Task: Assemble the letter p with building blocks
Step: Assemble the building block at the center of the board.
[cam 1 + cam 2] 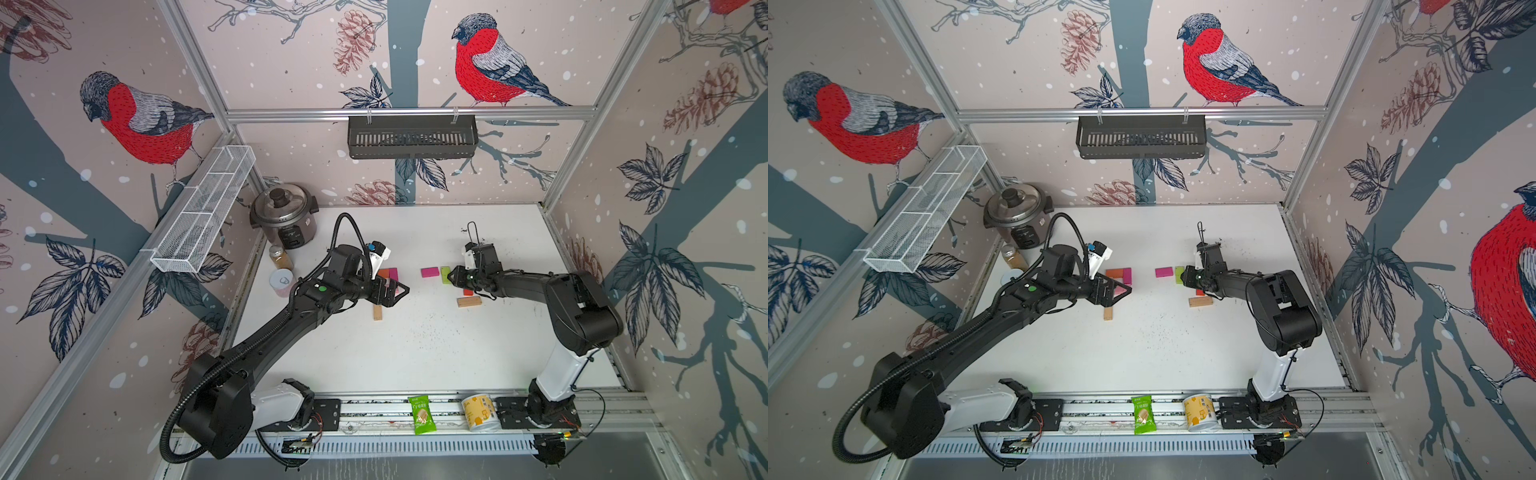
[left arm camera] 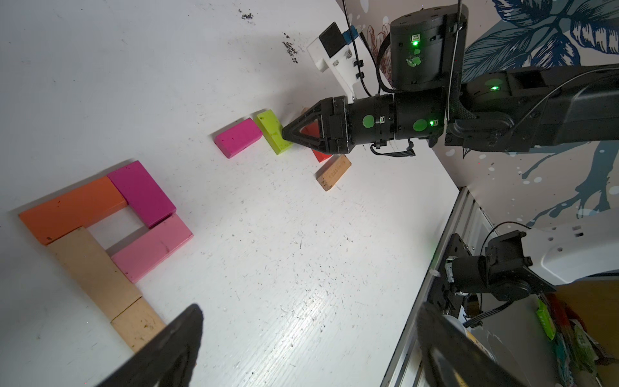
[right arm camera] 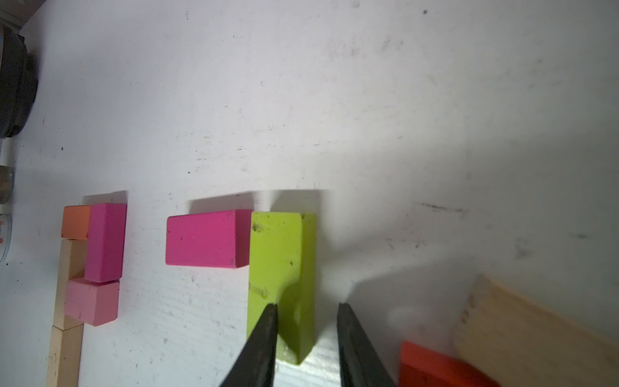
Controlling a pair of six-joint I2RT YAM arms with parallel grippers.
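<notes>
On the table (image 1: 415,353) we find a joined group of blocks (image 1: 388,274) left of the middle. Well apart to its right is a loose pair of blocks (image 1: 429,272) lying touching, with a single bar block (image 1: 469,301) nearer the front. The rice cooker (image 1: 284,214) sits in the far left corner, a jar (image 1: 280,257) before it and a lidded cup (image 1: 282,280) before that. On the front rail (image 1: 374,409) the snack packet (image 1: 423,414) lies left of the can (image 1: 480,412).

Wallpaper (image 1: 291,62) of red-breasted birds, pinecones and leaves covers three walls, framed by aluminium rails (image 1: 291,114). A black slotted shelf (image 1: 411,137) hangs at upper centre; a white wire basket (image 1: 203,208) slants at left. The white worktop (image 1: 415,353) is speckled and scuffed.
</notes>
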